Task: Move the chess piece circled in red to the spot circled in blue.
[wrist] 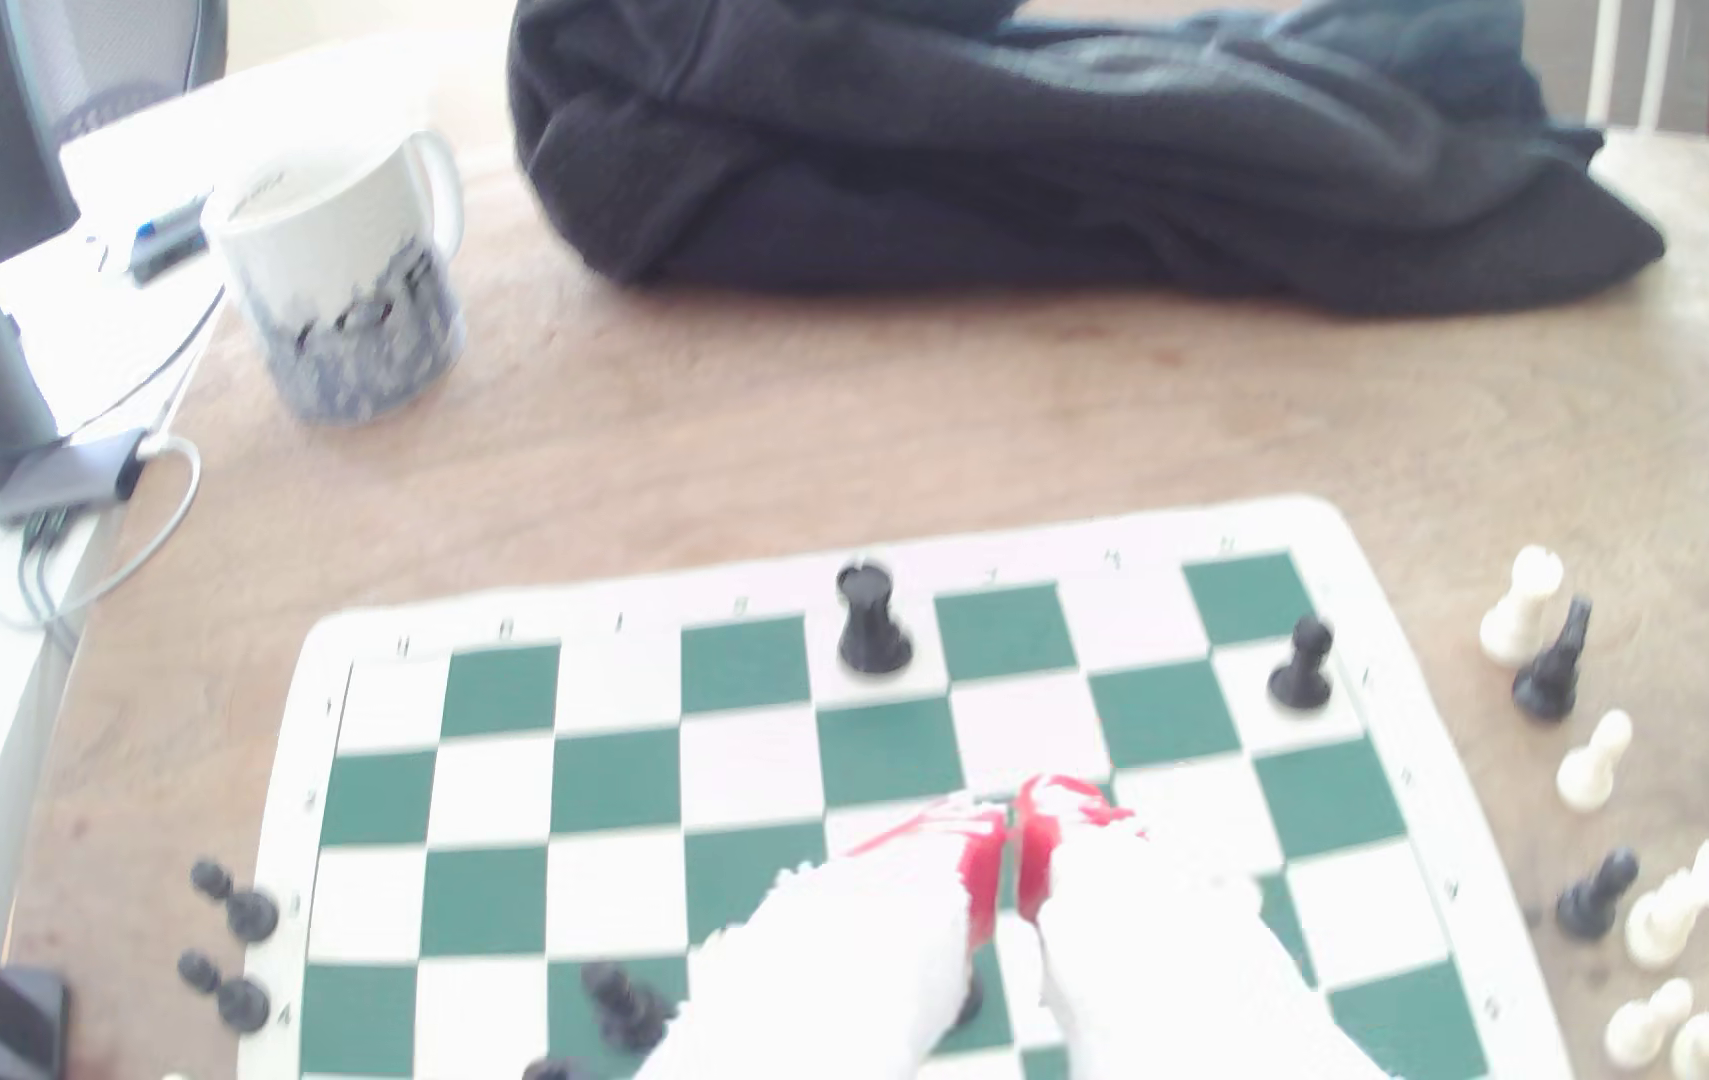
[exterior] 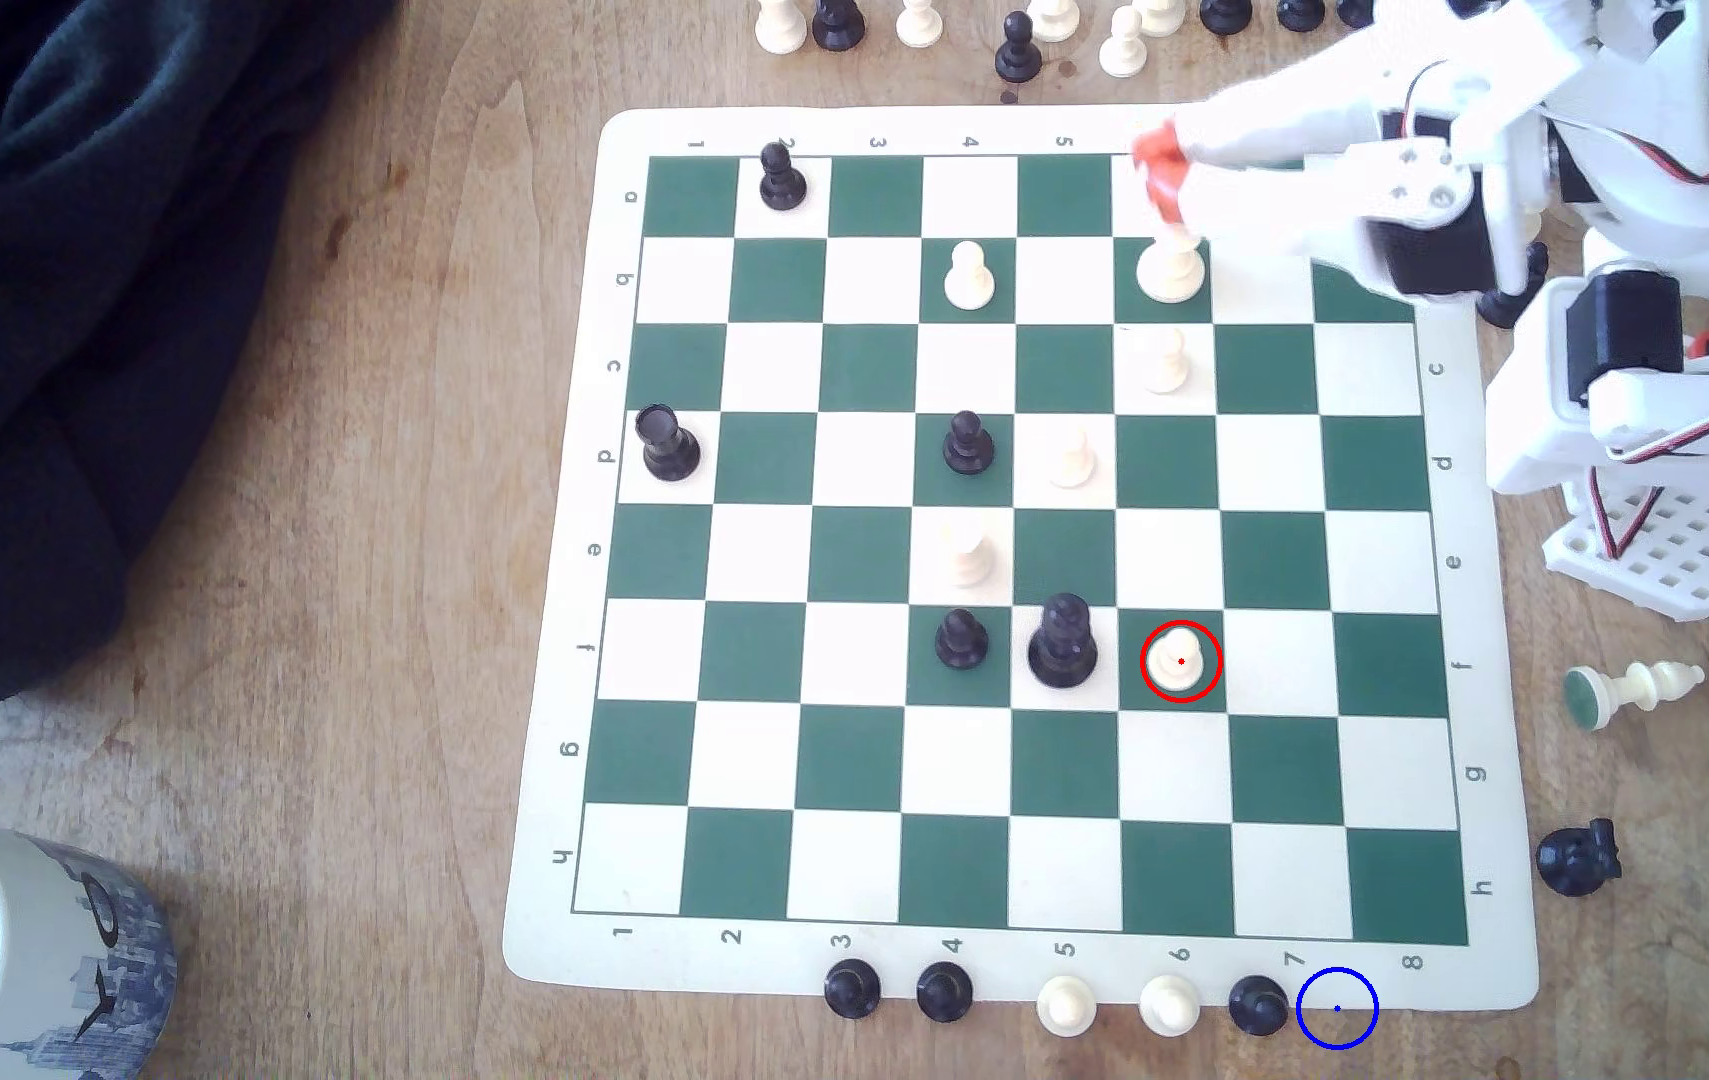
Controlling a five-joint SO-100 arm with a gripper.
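Bright daylight washes my wooden desk (exterior: 310, 623), with a dark chair (wrist: 50, 93) and white surface (wrist: 102, 312) beyond its edge.

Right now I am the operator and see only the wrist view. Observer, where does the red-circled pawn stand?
Observer: The red-circled pawn stands on green square f6, on the exterior view's right of a tall black piece.
Operator: And the blue ring?
Observer: The blue ring lies at the mat's edge between 7 and 8, beside a black pawn.
Operator: My end effector?
Observer: The end effector hangs near row a, column 6.
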